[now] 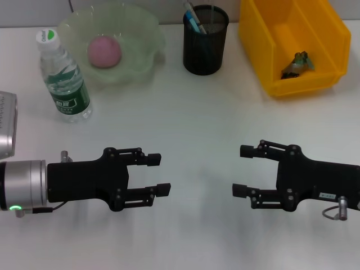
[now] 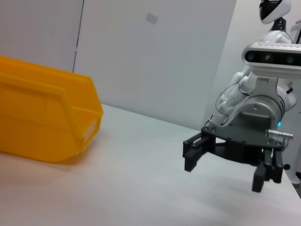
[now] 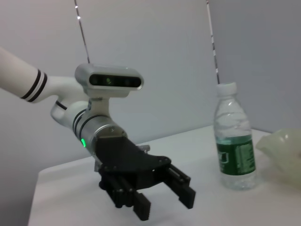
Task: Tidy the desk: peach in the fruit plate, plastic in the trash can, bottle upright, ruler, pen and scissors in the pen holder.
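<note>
White desk (image 1: 185, 112) spreads wide, and both arms hover low over its near half, facing each other. At eight o'clock in the head view sits the left gripper (image 1: 154, 174), jaws spread apart with nothing between them; the right wrist view confirms it (image 3: 167, 197), fingers splayed and empty. Over at four o'clock, the right gripper (image 1: 243, 170) mirrors it, jaws released too, and the left wrist view (image 2: 225, 165) shows the same gap.

Up at eleven o'clock, the peach (image 1: 104, 52) rests inside the fruit plate (image 1: 143, 34). Just beside the plate, at ten o'clock, the bottle (image 1: 63, 76) stands upright, white cap on top; the right wrist view shows it (image 3: 233, 141) upright on the desk too. At twelve o'clock the pen holder (image 1: 205, 45) stands with blue-tipped items poking out of its top. At one o'clock, the trash can (image 1: 264, 34) holds a crumpled scrap of plastic (image 1: 297, 63) on its floor.
</note>
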`<state>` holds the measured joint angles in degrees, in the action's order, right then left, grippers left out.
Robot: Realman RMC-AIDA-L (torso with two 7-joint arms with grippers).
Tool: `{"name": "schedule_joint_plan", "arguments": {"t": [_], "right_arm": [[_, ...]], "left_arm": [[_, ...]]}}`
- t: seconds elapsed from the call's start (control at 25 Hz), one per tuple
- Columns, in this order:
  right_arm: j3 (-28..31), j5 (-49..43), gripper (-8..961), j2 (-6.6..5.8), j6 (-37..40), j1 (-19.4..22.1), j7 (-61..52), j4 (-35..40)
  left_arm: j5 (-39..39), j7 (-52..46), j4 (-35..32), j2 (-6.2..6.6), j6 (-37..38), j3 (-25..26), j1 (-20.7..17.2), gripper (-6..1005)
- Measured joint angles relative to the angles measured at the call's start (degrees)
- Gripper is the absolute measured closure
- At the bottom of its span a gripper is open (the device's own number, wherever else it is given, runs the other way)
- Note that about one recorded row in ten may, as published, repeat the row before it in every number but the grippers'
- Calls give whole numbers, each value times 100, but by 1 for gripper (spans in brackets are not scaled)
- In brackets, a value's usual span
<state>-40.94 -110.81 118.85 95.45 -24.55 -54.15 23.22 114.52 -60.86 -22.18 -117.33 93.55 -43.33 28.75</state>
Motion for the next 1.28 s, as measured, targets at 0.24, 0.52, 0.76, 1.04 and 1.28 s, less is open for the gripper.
{"name": "schedule_joint_plan", "arguments": {"t": [0.24,0.52,0.76,1.04,1.28], "right_arm": [[-135,-3,131,5,-131,-95,9,-76],[-166,-3,130,7,-216,-142,11,-84],[-134,-2,130,7,-283,-176,-20,-88],[-128,20,130,6,-335,-216,-32,-89],[-149,-6,130,5,-349,-244,-36,-78]], "left_arm": [[1,42,0,-2,-6,9,-14,325],[2,2,-9,2,-31,10,49,283],[-6,0,-76,-10,-21,39,51,212],[8,-1,-76,-48,-77,32,65,195],[-11,-5,-76,-52,-98,37,71,197]]}}
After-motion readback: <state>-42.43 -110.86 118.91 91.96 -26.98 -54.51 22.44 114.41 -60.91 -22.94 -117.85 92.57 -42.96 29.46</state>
